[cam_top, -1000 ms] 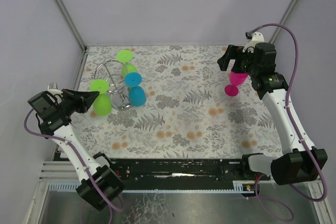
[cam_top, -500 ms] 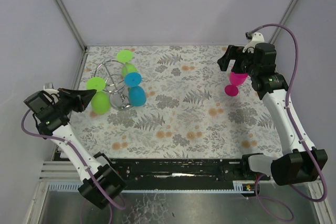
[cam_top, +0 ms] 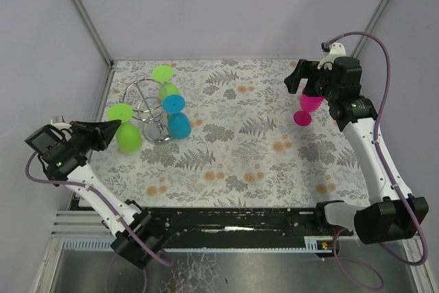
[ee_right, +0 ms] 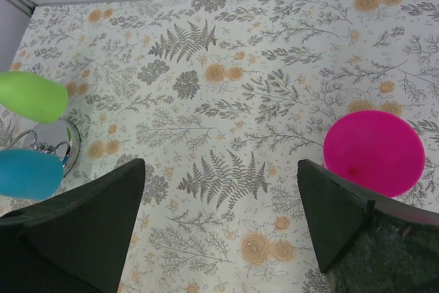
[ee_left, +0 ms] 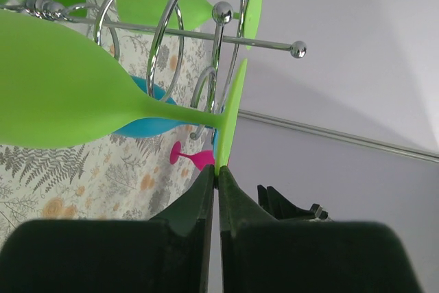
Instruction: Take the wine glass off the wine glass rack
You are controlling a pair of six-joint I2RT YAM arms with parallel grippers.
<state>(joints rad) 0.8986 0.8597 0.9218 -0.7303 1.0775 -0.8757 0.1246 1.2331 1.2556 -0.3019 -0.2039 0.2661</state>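
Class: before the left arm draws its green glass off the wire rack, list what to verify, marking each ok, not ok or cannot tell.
1. Grip: left end effector shut on green wine glass foot: ok.
2. Bite: only the foot's rim pinched: not ok.
3. Stem free of wine glass rack loops: cannot tell.
4. Pull path: blue wine glass on rack's far side: ok.
5. Idle right end effector open, far from rack: ok.
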